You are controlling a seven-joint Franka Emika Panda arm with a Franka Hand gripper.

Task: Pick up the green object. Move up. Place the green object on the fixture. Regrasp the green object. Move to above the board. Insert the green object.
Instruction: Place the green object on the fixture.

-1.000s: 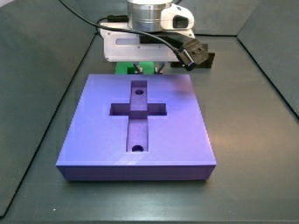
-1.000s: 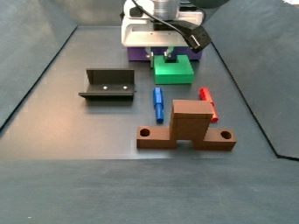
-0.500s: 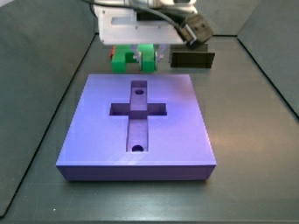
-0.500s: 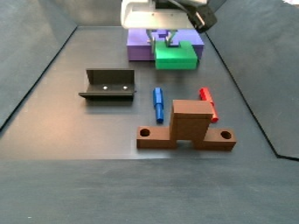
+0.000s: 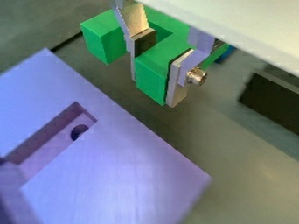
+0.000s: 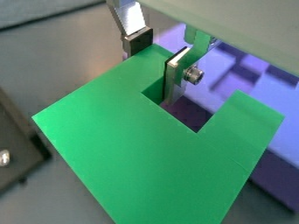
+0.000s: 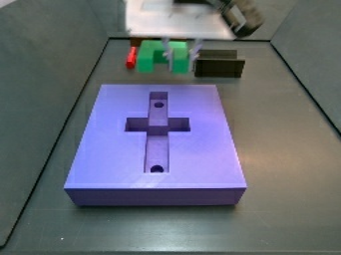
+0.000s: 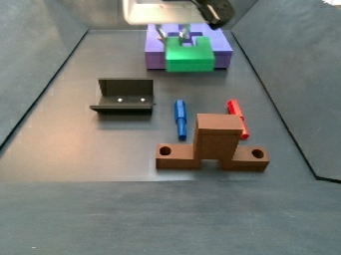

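Note:
The green object hangs in the air, held by one of its two legs. My gripper is shut on it, with one finger in the square notch and the other finger outside that leg, as both wrist views show. In a side view the green object floats beyond the far edge of the purple board. The gripper holds the green object behind the board. The dark fixture stands on the floor, apart from the gripper.
A blue peg and a red peg lie beside the orange-brown wooden stand. The fixture and red peg sit behind the board. Dark walls enclose the floor on both sides.
The gripper has risen, lifting the green object off the floor. Its body has moved mostly out of the top of both side views.

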